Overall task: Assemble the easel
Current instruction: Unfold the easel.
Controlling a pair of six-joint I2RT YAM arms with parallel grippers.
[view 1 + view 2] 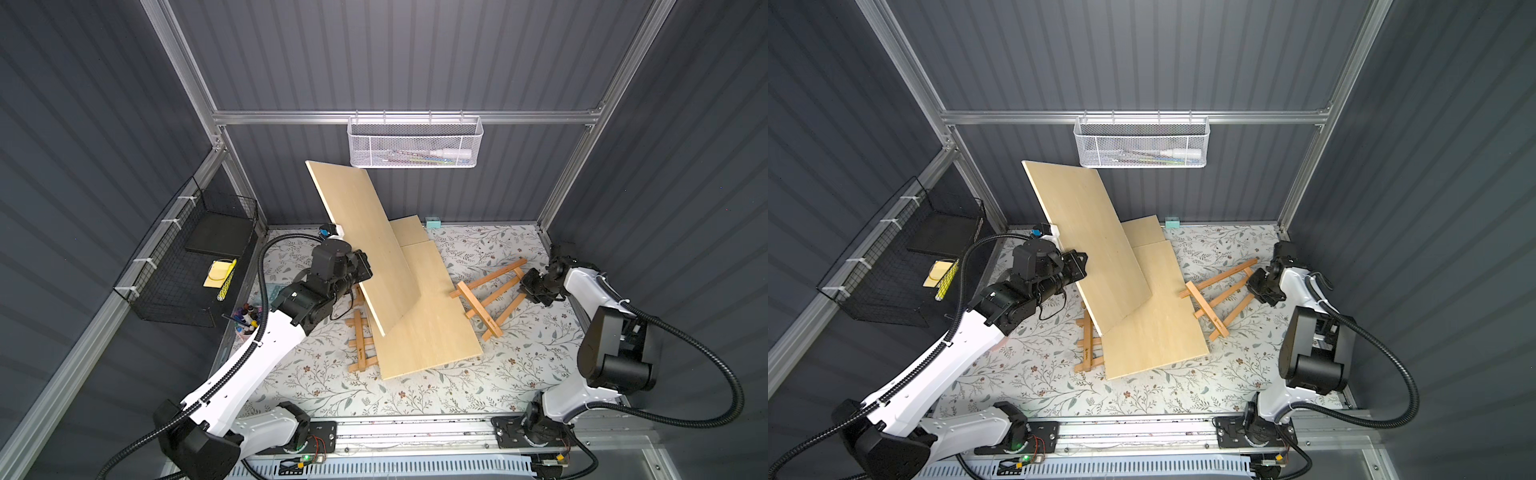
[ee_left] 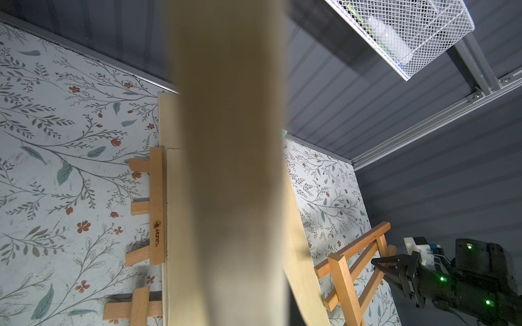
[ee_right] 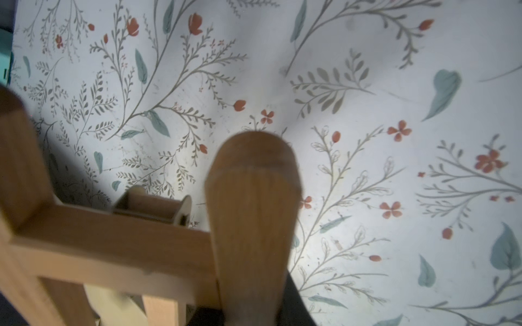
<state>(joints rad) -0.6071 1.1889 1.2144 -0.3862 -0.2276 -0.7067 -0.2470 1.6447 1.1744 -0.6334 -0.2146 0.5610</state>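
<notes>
A pale plywood board point(image 1: 361, 232) point(image 1: 1088, 232) hangs tilted above the table, its low corner over the flat boards. My left gripper point(image 1: 365, 270) point(image 1: 1081, 266) is shut on its left edge. In the left wrist view this board point(image 2: 231, 169) fills the middle as a blur and hides the jaws. One wooden easel point(image 1: 486, 297) point(image 1: 1219, 297) lies at the right. My right gripper point(image 1: 525, 284) point(image 1: 1252, 282) point(image 2: 378, 264) is shut on its round-ended slat point(image 3: 251, 211). A second easel point(image 1: 360, 340) point(image 1: 1087, 345) point(image 2: 156, 209) lies partly under a large flat board point(image 1: 428, 332) point(image 1: 1154, 332).
A smaller board point(image 1: 409, 232) lies behind the large one. A white mesh basket point(image 1: 415, 143) hangs on the back rail, close above the lifted board's top corner. On the left are a black wire basket point(image 1: 187, 266) and a cup of markers point(image 1: 247, 320). A teal block point(image 1: 433, 222) sits at the back wall.
</notes>
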